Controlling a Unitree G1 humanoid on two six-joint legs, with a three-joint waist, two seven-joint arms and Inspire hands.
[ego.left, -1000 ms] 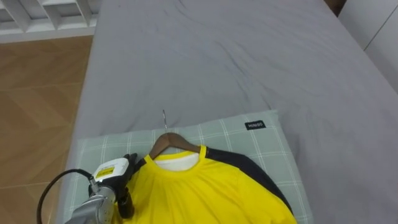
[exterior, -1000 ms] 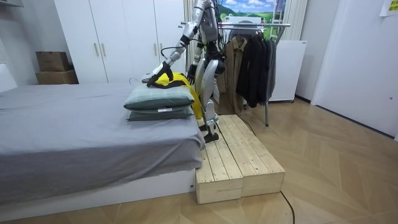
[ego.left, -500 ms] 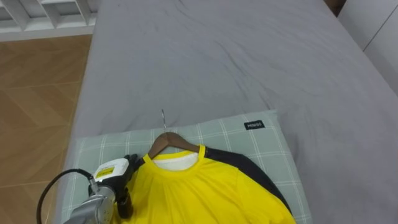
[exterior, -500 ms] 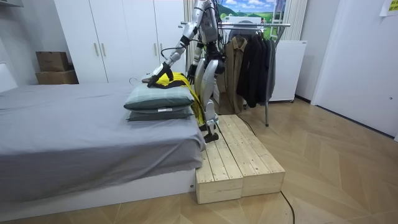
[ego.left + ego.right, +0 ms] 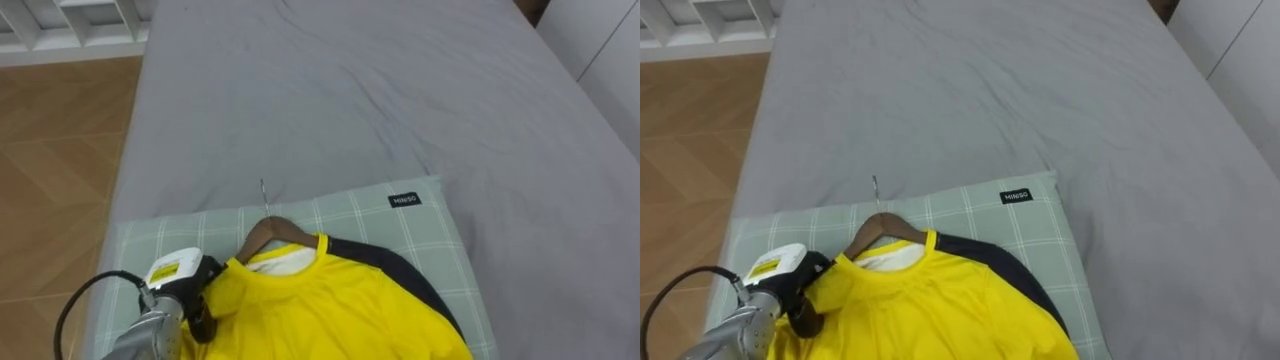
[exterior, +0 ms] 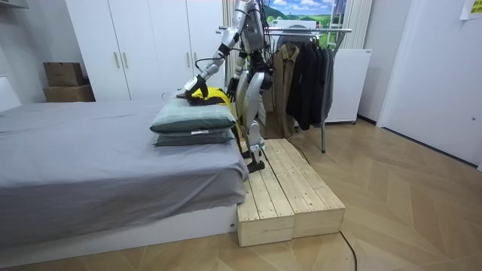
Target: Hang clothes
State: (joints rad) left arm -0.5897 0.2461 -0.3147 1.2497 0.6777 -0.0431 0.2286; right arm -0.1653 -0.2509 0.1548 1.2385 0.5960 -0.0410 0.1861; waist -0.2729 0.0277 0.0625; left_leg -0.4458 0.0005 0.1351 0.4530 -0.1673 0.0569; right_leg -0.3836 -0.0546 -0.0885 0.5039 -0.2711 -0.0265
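yellow shirt [image 5: 335,305] | on wooden hanger [image 5: 268,232], hook pointing up-bed | lying flat | atop green checked pillow [image 5: 405,235]

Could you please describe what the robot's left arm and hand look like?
The left forearm is rounded silver metal. The left hand is black, with a white tag bearing a yellow label at its back. A black cable loops out from the wrist.

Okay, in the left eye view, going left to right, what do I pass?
Wooden floor → left robot hand → hanger → dark label on the pillow. The yellow shirt spans too wide to place.
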